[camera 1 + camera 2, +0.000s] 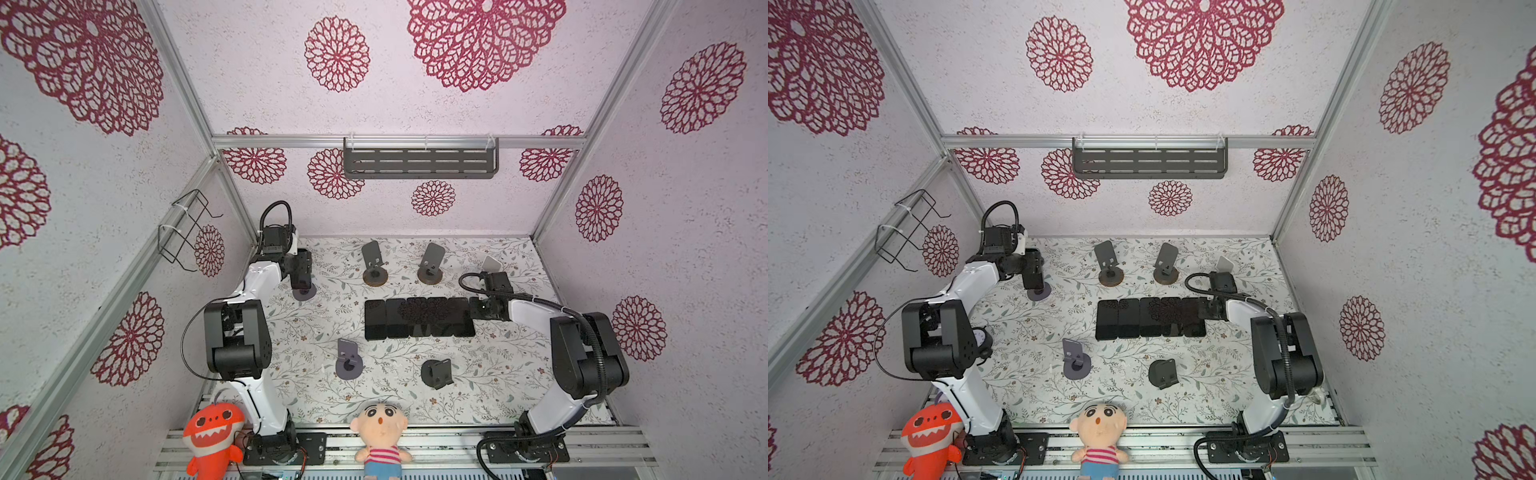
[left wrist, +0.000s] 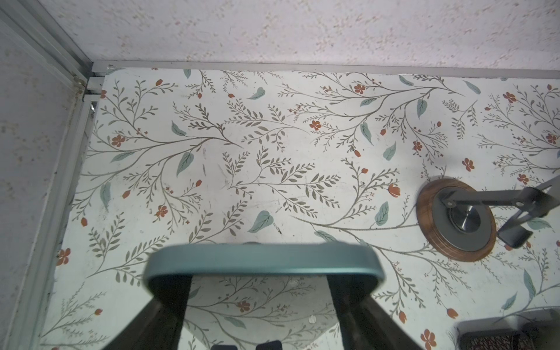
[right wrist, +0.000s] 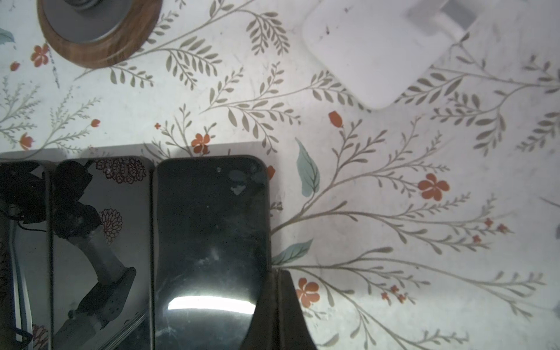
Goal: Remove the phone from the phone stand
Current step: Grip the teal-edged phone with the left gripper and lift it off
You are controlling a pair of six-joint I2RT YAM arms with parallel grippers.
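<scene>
Near the desk's [image 1: 316,399] far-left corner, the left gripper [image 2: 260,285] straddles a teal-edged phone [image 2: 263,257] over the grey phone stand [image 1: 304,293]. Its fingers flank the phone's sides, and whether they grip it cannot be told. The right gripper [image 3: 277,303], jaws together, touches the flat phone row [image 1: 419,318].

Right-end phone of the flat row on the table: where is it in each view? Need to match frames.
Top view: end phone closes the flat row's right end, mid-table.
Top view: same place.
Left wrist: not in it.
Right wrist: end phone next to two more phones, right gripper with jaws shut at its outer edge.
Shared landmark: floral table cover, in all four views.
</scene>
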